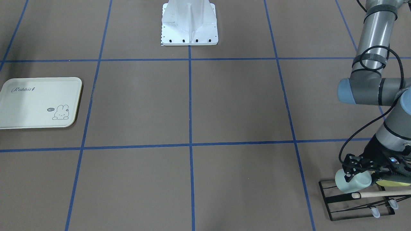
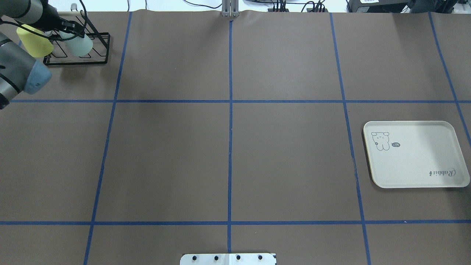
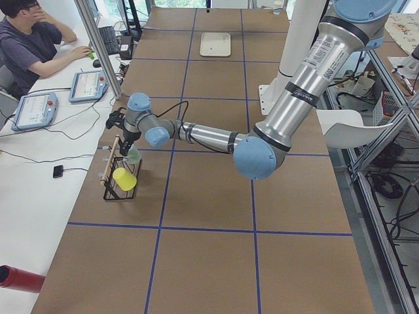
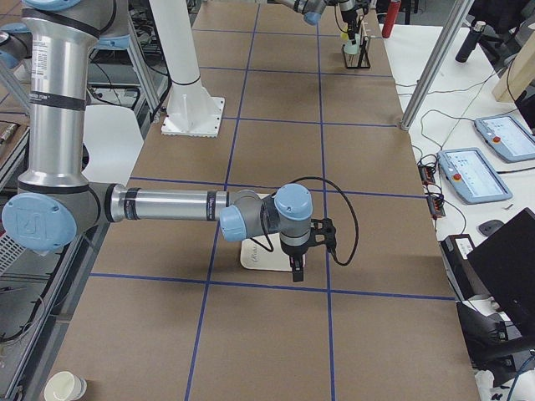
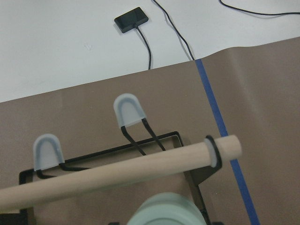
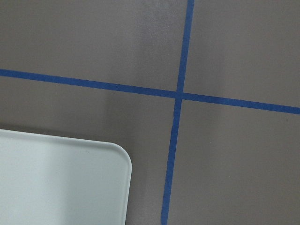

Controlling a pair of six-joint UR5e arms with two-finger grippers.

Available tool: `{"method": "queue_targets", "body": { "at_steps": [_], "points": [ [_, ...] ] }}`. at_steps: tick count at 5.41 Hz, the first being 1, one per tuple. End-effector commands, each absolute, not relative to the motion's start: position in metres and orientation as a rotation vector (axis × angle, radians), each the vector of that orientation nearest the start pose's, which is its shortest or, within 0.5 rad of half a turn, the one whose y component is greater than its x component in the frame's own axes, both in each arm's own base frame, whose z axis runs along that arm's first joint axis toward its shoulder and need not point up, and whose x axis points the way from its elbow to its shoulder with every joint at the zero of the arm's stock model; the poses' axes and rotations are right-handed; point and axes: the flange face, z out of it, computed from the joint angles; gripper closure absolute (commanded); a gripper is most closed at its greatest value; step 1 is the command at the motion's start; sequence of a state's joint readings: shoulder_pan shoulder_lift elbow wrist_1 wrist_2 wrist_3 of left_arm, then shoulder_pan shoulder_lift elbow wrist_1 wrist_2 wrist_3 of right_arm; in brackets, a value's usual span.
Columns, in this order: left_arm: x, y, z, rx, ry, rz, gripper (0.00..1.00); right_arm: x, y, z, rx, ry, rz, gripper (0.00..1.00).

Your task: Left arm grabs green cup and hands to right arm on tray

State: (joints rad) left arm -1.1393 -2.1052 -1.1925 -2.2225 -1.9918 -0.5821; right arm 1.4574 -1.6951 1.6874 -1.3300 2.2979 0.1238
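The left arm (image 1: 372,93) is seen at the right edge of the front-facing view, bent down toward the lower right corner. The left hand (image 1: 359,175) is set at the green cup (image 1: 348,186), which is carried tilted on a black wire rack (image 1: 335,205) in that corner. One dark finger (image 1: 349,175) is laid across the cup's pale side. Whether the fingers are clamped on the cup or merely set about it cannot be told. A yellow-green cup (image 1: 396,183) is held on the same rack just beside the green one, toward the right edge. A wooden rod (image 1: 382,193) is run along the rack just below both cups. In the left wrist view the green cup's round end is cut off by the bottom edge, with the rod across the middle and two pale-capped rack prongs (image 5: 129,108) above it.

The tray (image 1: 38,102) is laid flat on the brown surface (image 1: 224,106) at the left edge of the front-facing view, well apart from the rack. The right arm (image 4: 167,205) is shown best in the exterior right view, stretched across the middle of the frame. The right hand (image 4: 297,269) is pointed downward at a corner of the tray, and whether it is apart or together cannot be told.
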Motion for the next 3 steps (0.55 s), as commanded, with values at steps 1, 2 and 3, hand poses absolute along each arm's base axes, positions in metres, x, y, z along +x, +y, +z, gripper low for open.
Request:
{"method": "queue_targets", "body": {
  "at_steps": [1, 2, 3],
  "points": [
    [0.212, -0.696, 0.443, 0.544, 0.744, 0.029, 1.00, 0.015, -0.458, 0.637, 0.135, -0.745, -0.075, 0.00],
    [0.209, -0.692, 0.434, 0.563, 0.754, 0.026, 1.00, 0.015, -0.458, 0.636, 0.137, -0.747, -0.075, 0.00],
    [0.188, -0.695, 0.418, 0.600, 0.757, -0.005, 1.00, 0.015, -0.459, 0.635, 0.138, -0.747, -0.076, 0.00]
  ]
}}
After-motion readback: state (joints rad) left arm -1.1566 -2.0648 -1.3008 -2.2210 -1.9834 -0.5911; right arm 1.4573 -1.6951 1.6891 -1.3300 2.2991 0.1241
